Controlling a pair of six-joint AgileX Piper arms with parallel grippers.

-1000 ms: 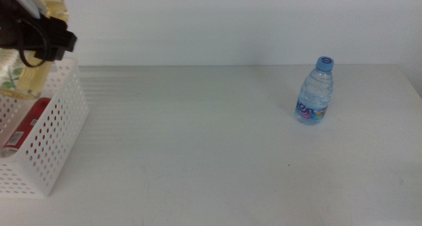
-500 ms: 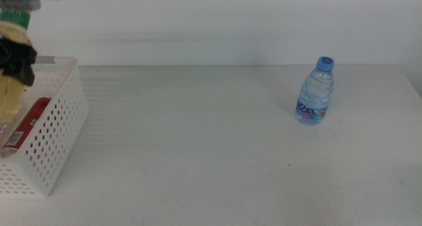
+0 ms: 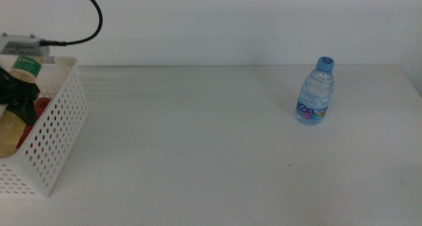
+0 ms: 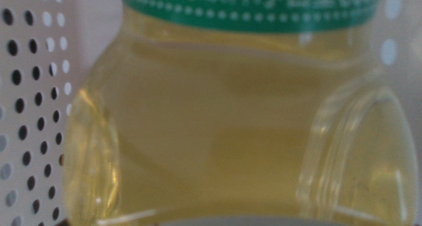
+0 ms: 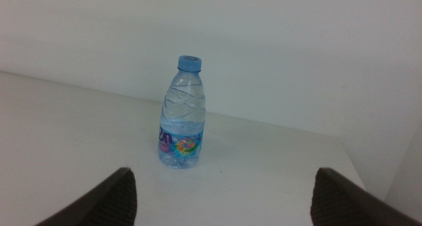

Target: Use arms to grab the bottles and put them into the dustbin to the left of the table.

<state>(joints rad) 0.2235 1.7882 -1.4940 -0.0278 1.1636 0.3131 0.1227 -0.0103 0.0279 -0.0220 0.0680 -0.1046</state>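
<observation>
Middle view: left gripper [image 3: 18,102] grasps the yellow-liquid bottle with green label [image 3: 13,124] low inside the white perforated plastic dustbin [image 3: 56,137], beside the red can [image 3: 41,107]; releasing may let it tip.

Left wrist view: only bottle and holes.

Right wrist view: right gripper [image 5: 221,193], parted, faces the small blue-capped water bottle [image 5: 182,114]; a careless approach could topple it.

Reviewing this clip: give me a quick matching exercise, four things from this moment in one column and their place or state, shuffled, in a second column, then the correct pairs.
Things:
1. water bottle
2. yellow-liquid bottle
3. red can
4. right gripper

Places or states:
A. jaws apart, facing the blue-capped bottle, nothing held
B. inside the dustbin, mostly hidden behind another bottle
C. upright on the table, right side
D. in the dustbin, with the left gripper at it

Pairs: 1-C, 2-D, 3-B, 4-A
</observation>
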